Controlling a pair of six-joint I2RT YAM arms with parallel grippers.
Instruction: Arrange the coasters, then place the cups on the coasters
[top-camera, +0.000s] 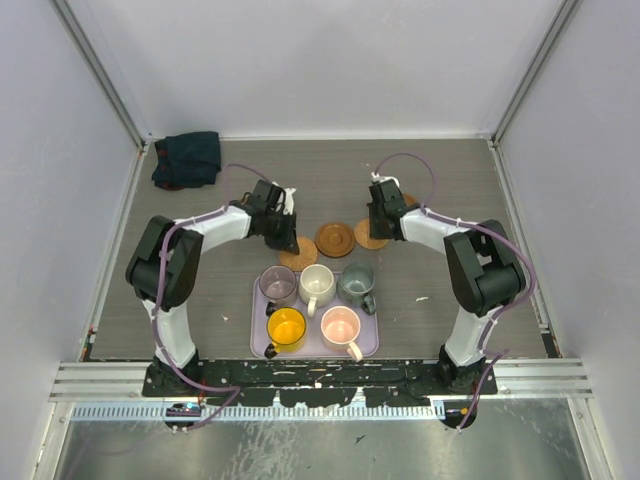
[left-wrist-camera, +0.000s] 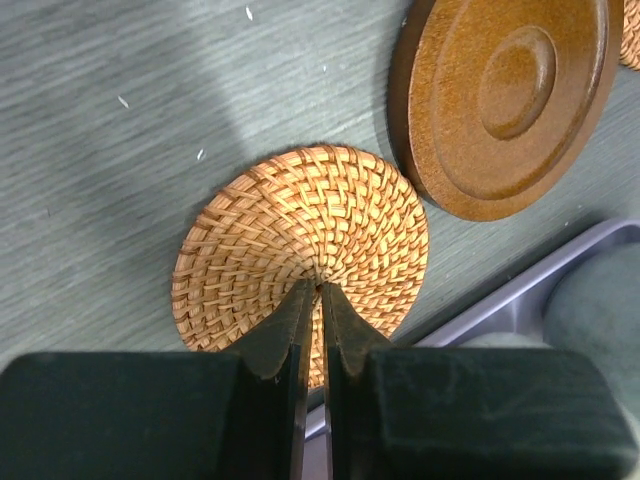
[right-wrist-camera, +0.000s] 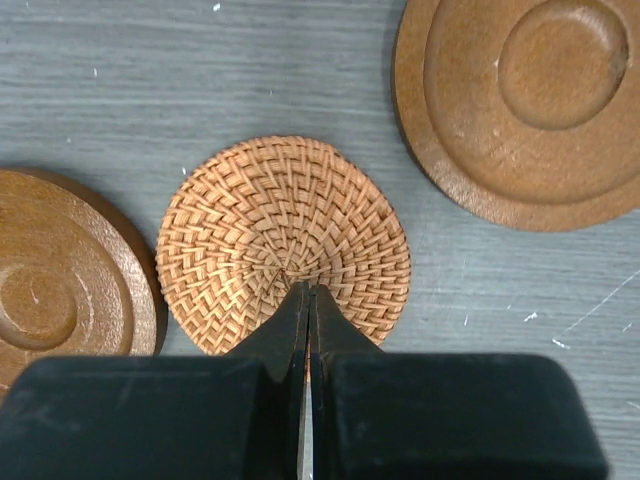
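Both grippers rest their tips on woven coasters. My left gripper (left-wrist-camera: 320, 287) is shut, with only a thin slit between the fingers, and its tips touch the middle of a flat woven coaster (left-wrist-camera: 300, 240). My right gripper (right-wrist-camera: 309, 285) is shut too, tips on the centre of another woven coaster (right-wrist-camera: 285, 240). A dark wooden coaster (top-camera: 334, 239) lies between the two, and another wooden coaster (right-wrist-camera: 525, 105) lies past the right one. The purple cup (top-camera: 277, 285), cream cup (top-camera: 317, 283), grey-green cup (top-camera: 356, 281), yellow cup (top-camera: 286, 327) and pink cup (top-camera: 341, 325) stand together, none on a coaster.
All the cups stand in a lavender tray (top-camera: 372, 345) just in front of the coasters; its far edge (left-wrist-camera: 520, 300) runs close to the left woven coaster. A dark folded cloth (top-camera: 187, 159) lies at the back left corner. White walls enclose the table.
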